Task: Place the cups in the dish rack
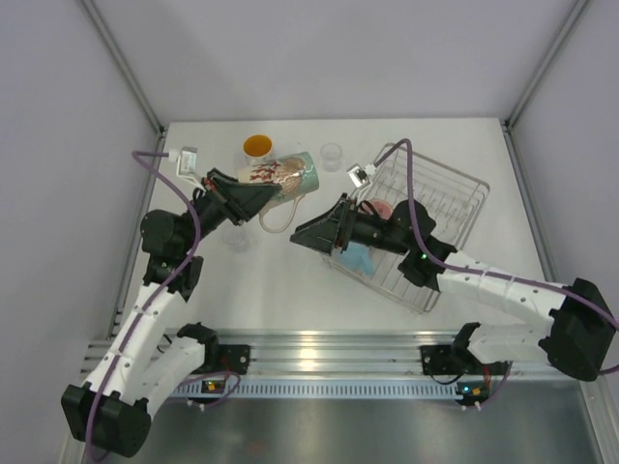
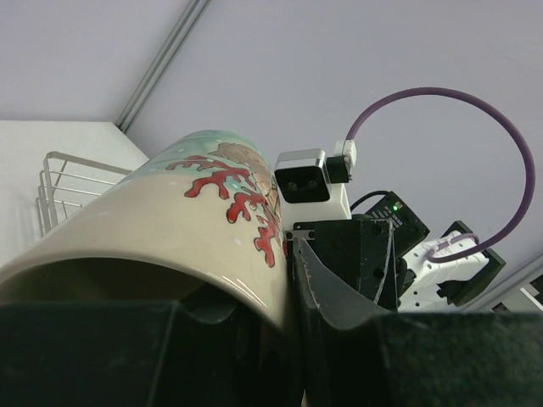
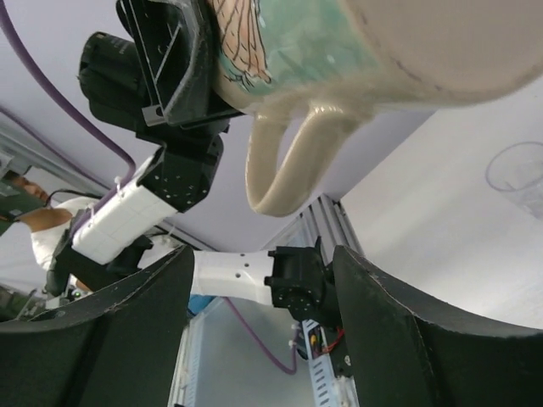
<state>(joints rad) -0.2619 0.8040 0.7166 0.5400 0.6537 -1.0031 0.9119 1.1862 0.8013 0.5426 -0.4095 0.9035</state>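
Roughly, we were partway through: two cups, a pink cup (image 1: 383, 207) and a blue cup (image 1: 360, 259), already sat in the rack (image 1: 455, 188) at the right of the top view, half hidden under the right arm (image 1: 484, 280). On the table (image 1: 290, 290) at the top of the frame stood an orange-lined cup (image 1: 257, 146) and a clear glass (image 1: 332, 155). What looked like a second glass (image 1: 237, 238) showed faintly at centre left, and all of these were left to load. The mug (image 1: 285, 174) was off the table, tipped on its side just left of centre, with the left pincer (image 1: 259, 195) closed on its rim. The right pincer (image 1: 308, 232) stood open and held nothing, pointing up-left at the mug from the rack's left corner. In the right wrist view the handle (image 3: 254, 170) hung in the upper middle, above the gap between the two fingers (image 3: 407, 339) and touching neither. We judged that a hand-over toward the rack was being set up.
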